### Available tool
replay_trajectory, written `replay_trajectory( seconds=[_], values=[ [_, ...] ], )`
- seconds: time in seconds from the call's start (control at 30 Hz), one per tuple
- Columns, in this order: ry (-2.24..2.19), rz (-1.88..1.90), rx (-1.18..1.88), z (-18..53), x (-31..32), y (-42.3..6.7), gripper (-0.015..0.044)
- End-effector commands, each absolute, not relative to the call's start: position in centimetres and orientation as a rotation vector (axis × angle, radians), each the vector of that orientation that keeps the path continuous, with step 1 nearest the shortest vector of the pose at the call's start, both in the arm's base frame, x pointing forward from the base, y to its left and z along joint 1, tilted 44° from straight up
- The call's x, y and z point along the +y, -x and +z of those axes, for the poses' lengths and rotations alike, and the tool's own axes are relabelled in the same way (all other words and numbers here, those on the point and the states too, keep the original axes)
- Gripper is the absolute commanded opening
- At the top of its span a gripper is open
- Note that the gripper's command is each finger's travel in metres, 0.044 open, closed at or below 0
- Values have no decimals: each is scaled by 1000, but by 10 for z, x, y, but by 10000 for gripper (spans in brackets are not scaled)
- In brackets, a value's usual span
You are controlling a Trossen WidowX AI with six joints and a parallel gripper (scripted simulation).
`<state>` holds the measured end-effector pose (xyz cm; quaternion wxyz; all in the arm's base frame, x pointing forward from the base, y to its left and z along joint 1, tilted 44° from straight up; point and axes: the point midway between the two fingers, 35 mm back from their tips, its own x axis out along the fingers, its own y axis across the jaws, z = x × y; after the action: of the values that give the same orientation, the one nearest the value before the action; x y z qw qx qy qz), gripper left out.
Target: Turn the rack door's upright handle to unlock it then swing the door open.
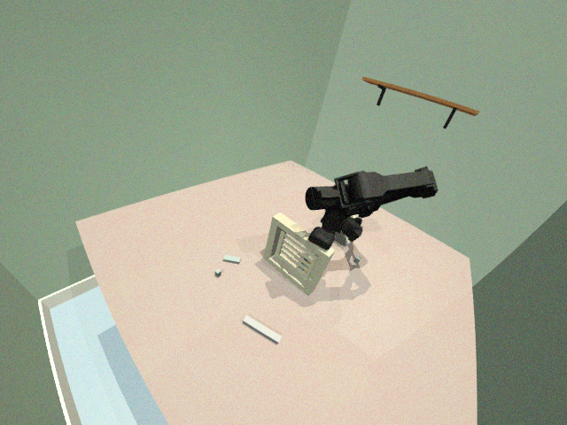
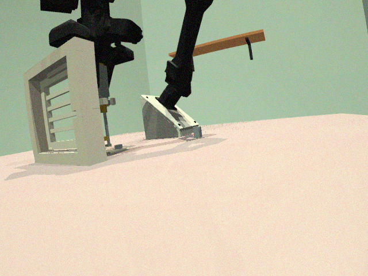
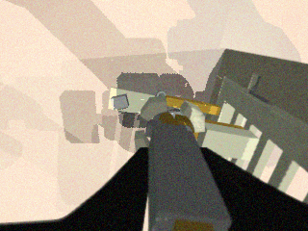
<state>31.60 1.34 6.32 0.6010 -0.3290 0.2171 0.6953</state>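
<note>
The cream rack frame (image 1: 322, 269) (image 2: 85, 103) stands upright on the table. Its slatted door (image 2: 64, 144) appears to lie within the frame, closed or nearly so. The upright grey handle (image 2: 103, 75) (image 3: 183, 183) is on the arm's side of the door, above a thin rod with brass fittings. My gripper (image 2: 103, 83) (image 3: 172, 155) is shut on the handle, one black finger on each side. In the wrist view the handle stands turned, with the brass mount (image 3: 194, 104) sticking out to the right of it. The gripper's body is close above the frame's top corner; contact there cannot be told.
A white bar (image 1: 261, 329), a small pale block (image 1: 232, 259) and a tiny cube (image 1: 218, 273) lie on the table on the frame's far side from the arm. A grey cube (image 1: 357, 259) (image 2: 197, 131) lies near the arm's wedge-shaped base (image 2: 158, 121).
</note>
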Motion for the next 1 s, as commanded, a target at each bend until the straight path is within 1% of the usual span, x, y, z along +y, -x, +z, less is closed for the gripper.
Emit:
replay_trajectory(
  seconds=[0.0, 0.2, 0.53, 0.57, 0.67, 0.97],
  values=[
    [874, 1659, 386, 64, 14, -316, 13],
    [880, 1662, 379, 64, 14, -316, 13],
    [880, 1662, 379, 64, 14, -316, 275],
    [880, 1662, 379, 64, 14, -316, 285],
    [825, 1638, 438, 64, 14, -316, 285],
    [490, 1462, 769, 64, 13, -316, 285]
  ],
)
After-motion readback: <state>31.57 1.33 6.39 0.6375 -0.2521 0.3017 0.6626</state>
